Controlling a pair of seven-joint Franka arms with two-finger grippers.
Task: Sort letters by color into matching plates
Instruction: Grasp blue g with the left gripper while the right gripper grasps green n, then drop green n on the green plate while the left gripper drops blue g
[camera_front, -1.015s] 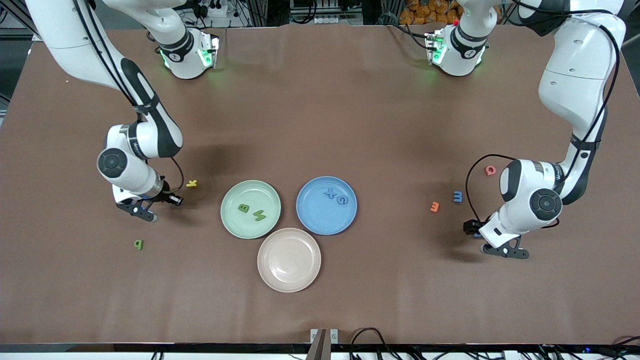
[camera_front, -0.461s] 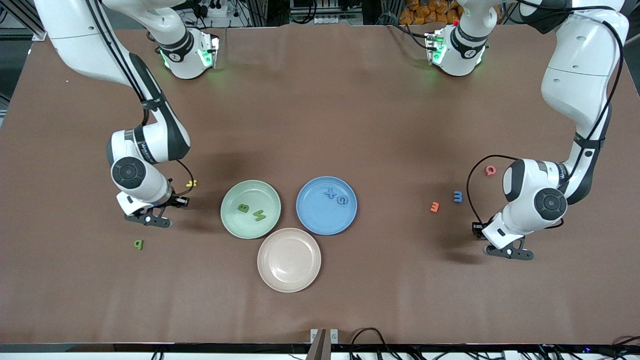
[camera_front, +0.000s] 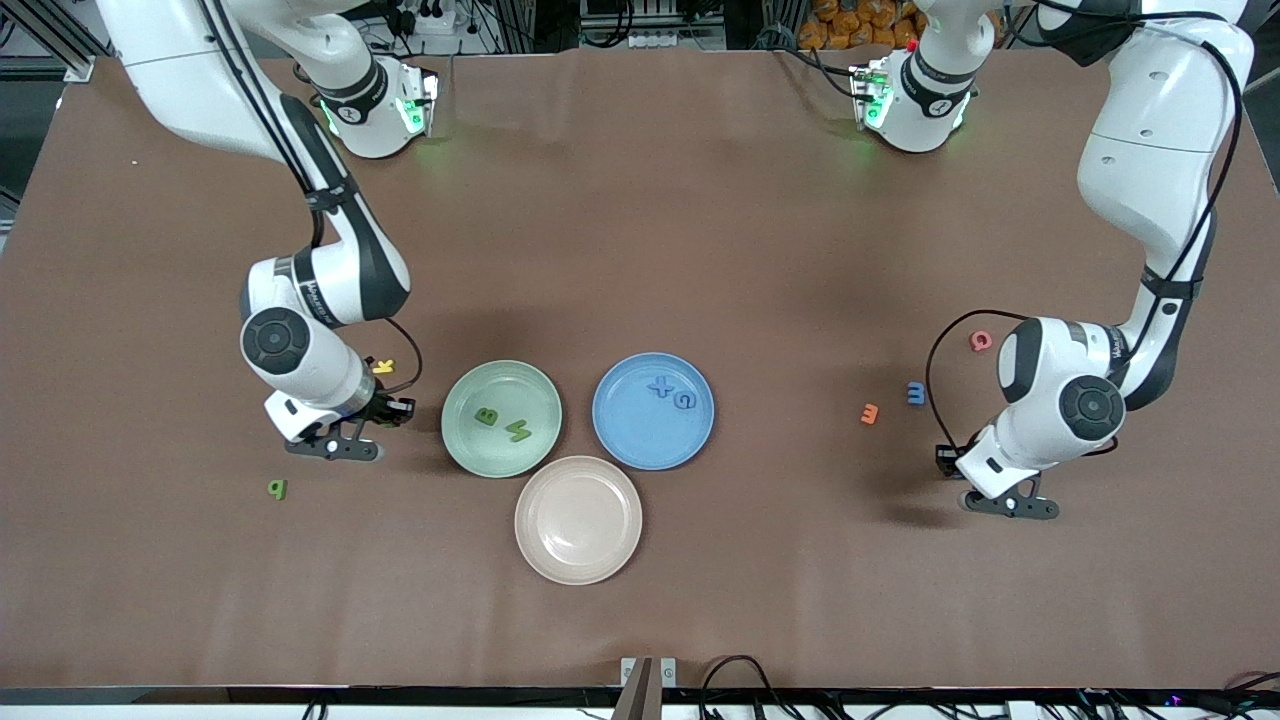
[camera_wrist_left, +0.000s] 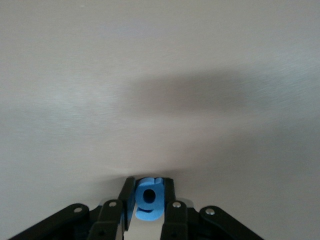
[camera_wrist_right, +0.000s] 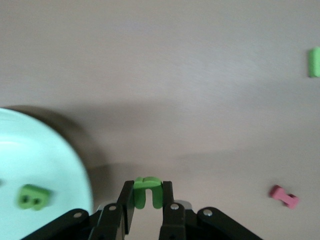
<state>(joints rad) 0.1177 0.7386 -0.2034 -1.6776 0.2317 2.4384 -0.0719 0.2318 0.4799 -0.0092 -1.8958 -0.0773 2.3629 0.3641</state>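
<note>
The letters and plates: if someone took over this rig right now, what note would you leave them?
Left gripper: jaws shut on a blue letter, low over the table at its own end.
Right gripper: jaws shut on a green letter, beside the green plate.
Done: two green letters in the green plate, two blue in the blue plate.
Left: drop both held letters, then fetch the green q and blue m.

High front camera facing both arms, 2 close wrist cameras facing tabletop (camera_front: 640, 200)
</note>
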